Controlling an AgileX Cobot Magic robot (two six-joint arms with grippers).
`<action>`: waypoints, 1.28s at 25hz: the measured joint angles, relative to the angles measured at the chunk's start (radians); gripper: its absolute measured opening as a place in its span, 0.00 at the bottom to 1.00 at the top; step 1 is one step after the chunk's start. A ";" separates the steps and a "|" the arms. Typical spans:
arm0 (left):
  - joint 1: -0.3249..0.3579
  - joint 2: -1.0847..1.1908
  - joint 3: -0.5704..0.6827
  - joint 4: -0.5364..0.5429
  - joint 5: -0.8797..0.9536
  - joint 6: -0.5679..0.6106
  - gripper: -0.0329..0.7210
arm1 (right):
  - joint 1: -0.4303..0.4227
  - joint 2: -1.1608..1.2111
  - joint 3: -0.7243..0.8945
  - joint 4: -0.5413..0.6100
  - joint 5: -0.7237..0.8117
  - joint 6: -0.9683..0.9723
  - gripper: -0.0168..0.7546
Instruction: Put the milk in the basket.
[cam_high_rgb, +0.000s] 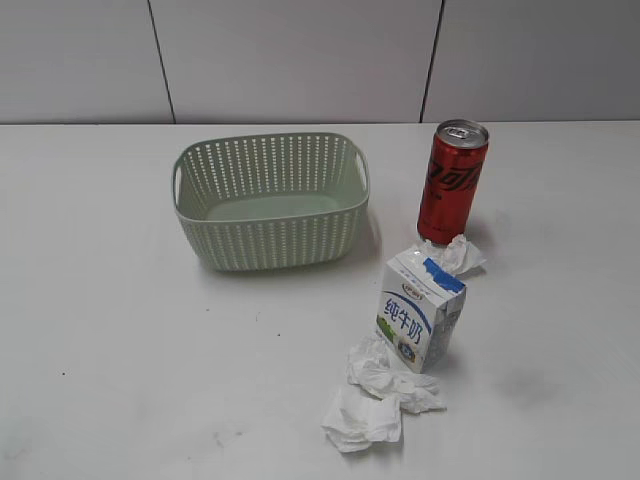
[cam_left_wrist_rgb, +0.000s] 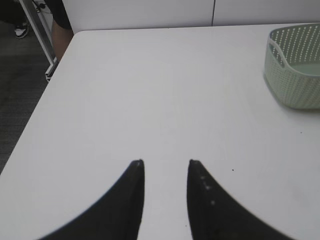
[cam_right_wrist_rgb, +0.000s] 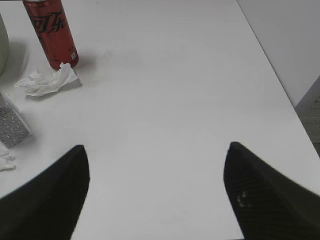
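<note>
The milk (cam_high_rgb: 420, 312), a small white carton with blue lettering, stands upright on the white table, right of centre. A sliver of it shows at the left edge of the right wrist view (cam_right_wrist_rgb: 11, 125). The pale green basket (cam_high_rgb: 270, 243) stands empty behind and left of it; its corner shows in the left wrist view (cam_left_wrist_rgb: 295, 85). Neither gripper shows in the exterior view. My left gripper (cam_left_wrist_rgb: 165, 162) is open and empty over bare table, far left of the basket. My right gripper (cam_right_wrist_rgb: 156, 147) is wide open and empty, to the right of the carton.
A tall red soda can (cam_high_rgb: 452, 182) stands behind the carton; it also shows in the right wrist view (cam_right_wrist_rgb: 51, 32). Crumpled tissues lie by the can (cam_high_rgb: 460, 254) and in front of the carton (cam_high_rgb: 375, 400). The table's left edge (cam_left_wrist_rgb: 35, 115) and right edge (cam_right_wrist_rgb: 272, 70) are near.
</note>
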 joint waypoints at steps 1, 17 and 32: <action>0.000 0.000 0.000 0.000 0.000 0.000 0.34 | 0.000 0.000 0.000 0.000 0.000 0.000 0.86; 0.000 0.000 0.000 0.000 0.000 0.000 0.34 | 0.000 0.012 -0.013 -0.001 -0.011 0.000 0.83; 0.000 0.000 0.000 0.000 0.000 0.000 0.34 | 0.002 0.481 -0.040 -0.027 -0.307 0.000 0.80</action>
